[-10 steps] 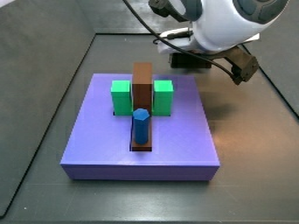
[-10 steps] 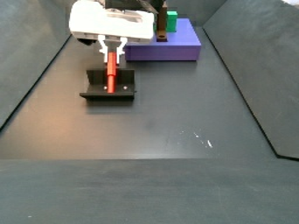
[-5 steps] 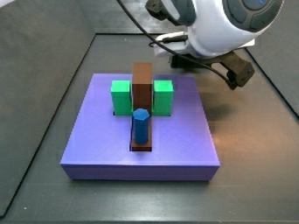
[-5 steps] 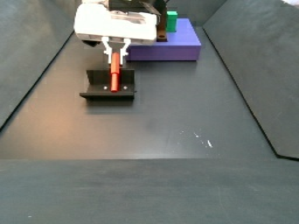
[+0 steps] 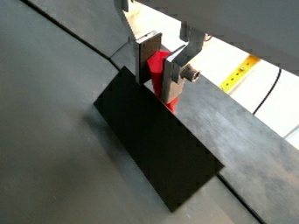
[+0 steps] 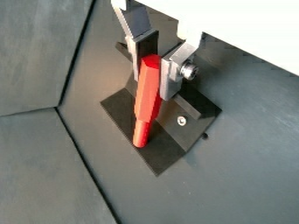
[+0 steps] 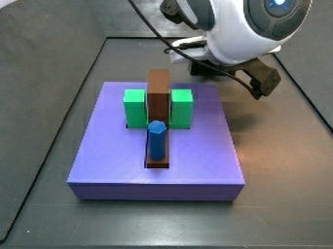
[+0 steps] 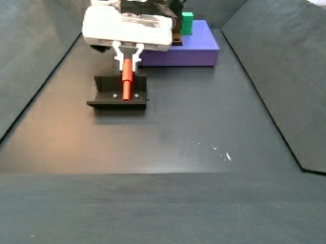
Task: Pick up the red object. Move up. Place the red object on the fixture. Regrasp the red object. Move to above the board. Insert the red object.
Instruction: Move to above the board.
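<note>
Dark matte flooring [image 8: 192, 152], ringed by low dark walls, fills the work cell in both side views. Over its far left part, the two-finger gripper [image 8: 126, 65] is held directly above the fixture [image 8: 118, 93], a small dark L-shaped bracket on a base plate. The flat silver fingers [image 6: 177, 68] are seen closed on the upper end of the red object [image 6: 145, 101], a bright red peg-like rod, in both wrist views. The rod is tilted, and its lower end reaches down to the fixture's base plate; whether it actually touches cannot be told. In a wrist view the rod [image 5: 159, 73] is partly hidden behind the bracket's dark plate [image 5: 156, 136]. To the right of the fixture and further back lies the board [image 7: 156, 146], a large flat lilac-purple slab carrying a brown central strip [image 7: 159, 92], two green blocks [image 7: 135, 108] and an upright blue cylinder [image 7: 156, 140]. The board is close beside the gripper.
</note>
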Tool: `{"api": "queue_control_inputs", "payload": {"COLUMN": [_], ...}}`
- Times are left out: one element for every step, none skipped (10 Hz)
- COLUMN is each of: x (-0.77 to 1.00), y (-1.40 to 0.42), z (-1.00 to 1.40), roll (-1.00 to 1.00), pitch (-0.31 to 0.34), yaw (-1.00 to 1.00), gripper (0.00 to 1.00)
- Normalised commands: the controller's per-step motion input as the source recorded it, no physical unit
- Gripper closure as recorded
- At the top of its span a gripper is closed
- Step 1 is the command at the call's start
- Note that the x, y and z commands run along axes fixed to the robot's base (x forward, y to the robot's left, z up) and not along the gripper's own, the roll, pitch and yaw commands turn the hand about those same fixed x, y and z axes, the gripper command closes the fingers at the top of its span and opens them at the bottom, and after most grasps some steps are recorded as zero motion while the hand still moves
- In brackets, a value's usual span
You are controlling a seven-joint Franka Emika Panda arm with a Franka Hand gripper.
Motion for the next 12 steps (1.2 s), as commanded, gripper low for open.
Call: {"api": "queue_control_inputs", "payload": {"x": [0.00, 0.01, -0.01, 0.00, 0.01, 0.00, 0.01, 0.00, 0.02, -0.89, -0.89, -0.99], "y": [0.00, 0.02, 0.02, 0.03, 0.01, 0.01, 0.01, 0.00, -0.01, -1.40, -1.40, -1.40], "z": [1.40, 1.40, 1.40, 1.40, 1.40, 1.40, 1.40, 1.40, 0.50, 0.31, 0.28, 0.31], "roll": [0.00, 0.00, -0.06, -0.02, 0.00, 0.00, -0.02, -0.02, -0.01, -1.00, -1.00, -1.00], "pitch": [0.000, 0.008, -0.001, -0.019, 0.003, 0.003, -0.004, 0.009, 0.028, 0.085, 0.085, 0.084], "yaw": [0.00, 0.06, 0.06, 0.05, 0.03, 0.02, 0.01, 0.01, 0.00, -0.21, -0.21, -0.20], "gripper": [1.00, 1.00, 1.00, 1.00, 1.00, 1.00, 1.00, 1.00, 1.00, 1.00, 1.00, 1.00]}}
